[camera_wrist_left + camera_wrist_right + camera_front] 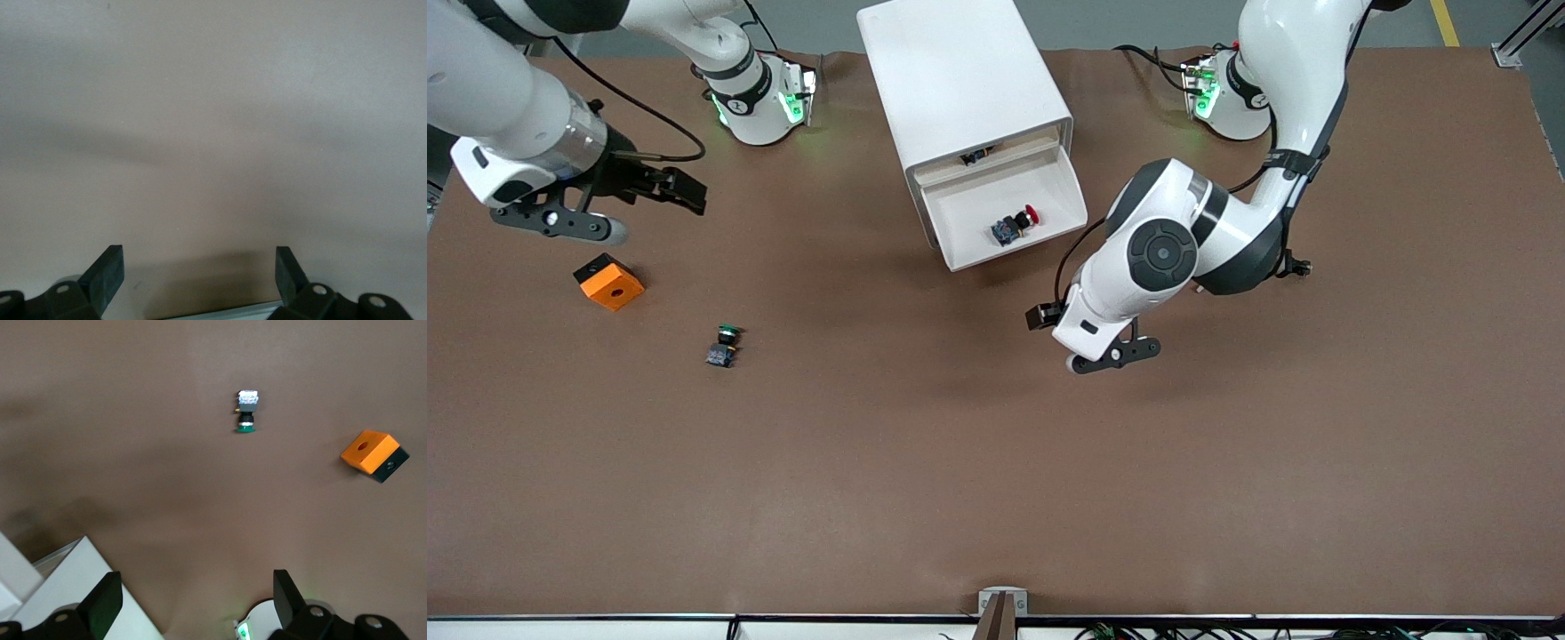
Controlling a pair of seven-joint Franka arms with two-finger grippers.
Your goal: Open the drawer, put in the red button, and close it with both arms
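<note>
Front view alone shows red button point(1016, 224) in open drawer point(1007, 209); wrist views: both claws point(199, 275) point(197, 597) spread, empty.

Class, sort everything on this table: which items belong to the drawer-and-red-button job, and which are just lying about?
Job:
drawer, open
red button, lying in the drawer
left gripper, open
right gripper, open

Lying about:
green button
orange block

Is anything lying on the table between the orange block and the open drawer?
Only the green button, roughly; otherwise bare table between orange block and drawer, per front view.
</note>
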